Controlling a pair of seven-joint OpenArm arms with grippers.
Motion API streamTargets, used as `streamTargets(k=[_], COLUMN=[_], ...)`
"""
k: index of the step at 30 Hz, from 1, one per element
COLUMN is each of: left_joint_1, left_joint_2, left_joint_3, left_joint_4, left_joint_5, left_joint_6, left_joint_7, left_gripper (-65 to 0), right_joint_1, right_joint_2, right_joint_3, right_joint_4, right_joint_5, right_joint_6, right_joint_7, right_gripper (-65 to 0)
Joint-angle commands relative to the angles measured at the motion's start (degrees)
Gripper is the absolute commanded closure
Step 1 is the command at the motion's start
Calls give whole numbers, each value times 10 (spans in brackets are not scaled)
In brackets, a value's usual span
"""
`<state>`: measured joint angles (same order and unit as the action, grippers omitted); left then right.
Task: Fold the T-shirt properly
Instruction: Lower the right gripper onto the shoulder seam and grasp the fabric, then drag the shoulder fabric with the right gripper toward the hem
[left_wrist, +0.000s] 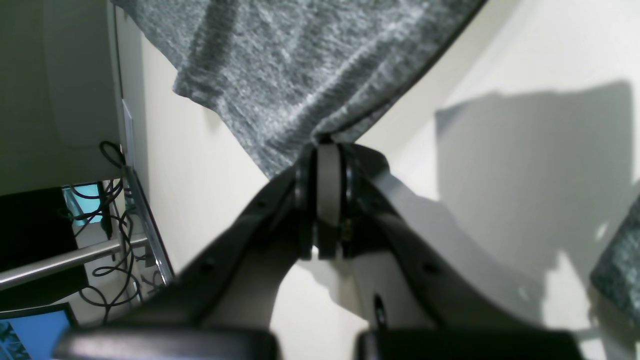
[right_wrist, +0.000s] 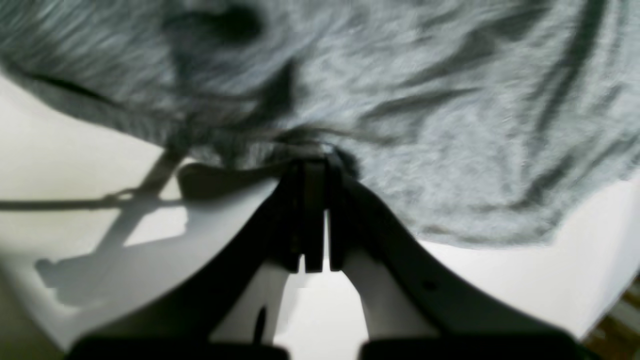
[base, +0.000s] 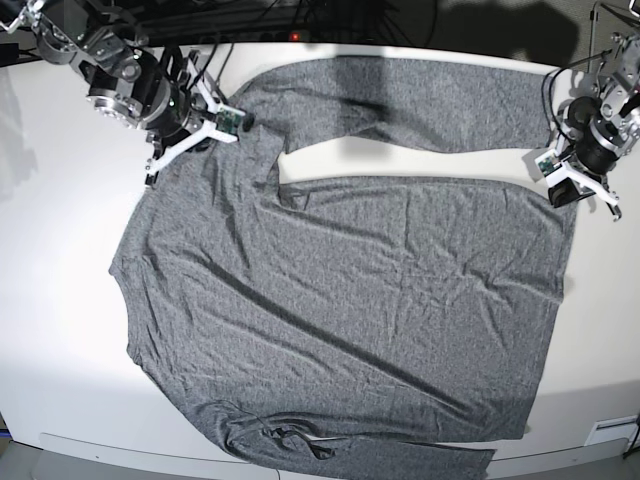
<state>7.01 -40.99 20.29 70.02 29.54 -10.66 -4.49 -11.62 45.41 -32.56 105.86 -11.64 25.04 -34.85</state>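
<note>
The shirt (base: 340, 310) lies spread over the white surface (base: 60, 300), one sleeve trailing off the near edge at 6 o'clock, the other laid across the far edge at 12. At 3 o'clock the left fingers (left_wrist: 327, 150) pinch the hem corner; at 10 o'clock the right fingers (right_wrist: 310, 157) clamp cloth near the shoulder, probably to carry that far edge over as one fold.
</note>
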Motion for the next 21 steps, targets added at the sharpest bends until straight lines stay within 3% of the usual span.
streamTargets(k=[1, 7, 11, 21], left_joint_1=[4, 4, 3, -37], left_joint_2=[-10, -21, -21, -21], left_joint_3=[0, 0, 0, 0], left_joint_4=[6, 47, 66, 69], left_joint_5=[5, 4, 4, 4], left_joint_6=[-5, -5, -5, -5], left_joint_7=[0, 2, 18, 37], left_gripper=[0, 0, 0, 0], right_joint_1=[5, 5, 5, 9], right_joint_2=[9, 2, -23, -88], right_joint_3=[10, 53, 96, 154], right_joint_4=[10, 10, 10, 10], right_joint_5=[-3, 10, 47, 65], right_joint_6=[-10, -22, -21, -21], right_joint_7=[0, 1, 2, 14], right_gripper=[0, 0, 0, 0])
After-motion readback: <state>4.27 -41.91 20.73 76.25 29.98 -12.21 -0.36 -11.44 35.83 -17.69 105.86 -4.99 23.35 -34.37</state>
